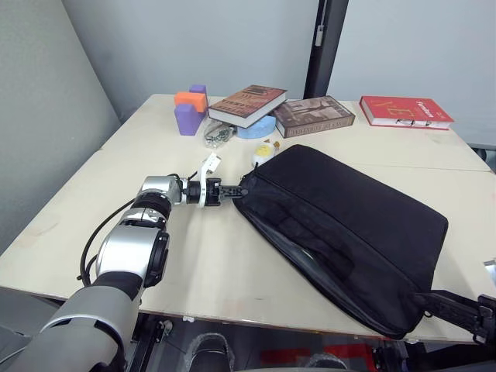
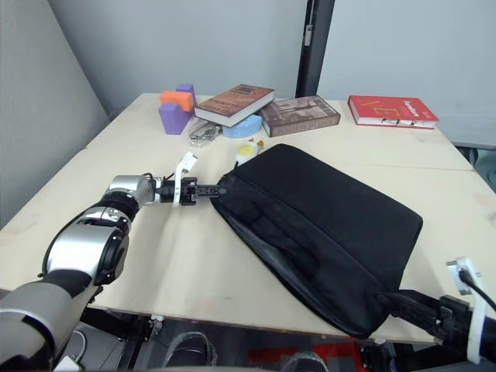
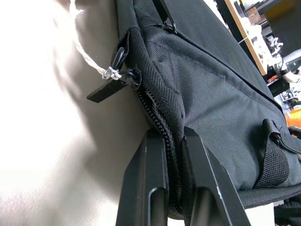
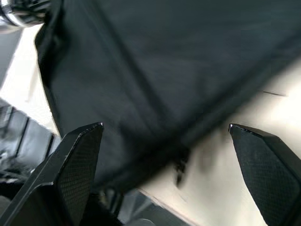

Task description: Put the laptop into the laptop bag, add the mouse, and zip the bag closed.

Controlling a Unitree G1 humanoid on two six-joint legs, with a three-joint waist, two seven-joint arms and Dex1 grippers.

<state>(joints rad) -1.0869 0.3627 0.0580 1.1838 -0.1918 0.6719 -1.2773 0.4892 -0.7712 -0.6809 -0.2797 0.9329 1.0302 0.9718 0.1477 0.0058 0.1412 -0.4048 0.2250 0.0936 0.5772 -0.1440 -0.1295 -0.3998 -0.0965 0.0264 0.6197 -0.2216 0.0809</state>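
Note:
The black laptop bag (image 1: 349, 225) lies flat on the table, slanting from the middle toward the near right edge. My left gripper (image 1: 242, 190) is at the bag's left corner, shut on the bag's zipper edge (image 3: 162, 122). A zipper pull (image 3: 120, 61) with a string tied to it sits just beyond the fingertips. My right gripper (image 4: 165, 126) is open at the bag's near right corner (image 2: 372, 314), its fingers spread wide with the bag's edge between them. The laptop and the mouse are out of view.
At the table's far side lie three books (image 1: 248, 103) (image 1: 314, 116) (image 1: 404, 111), purple and orange foam blocks (image 1: 190, 108), a blue round piece (image 1: 260, 126) and a small white-and-yellow plush toy (image 1: 263, 151). The bag's near corner is at the table's front edge (image 1: 232, 314).

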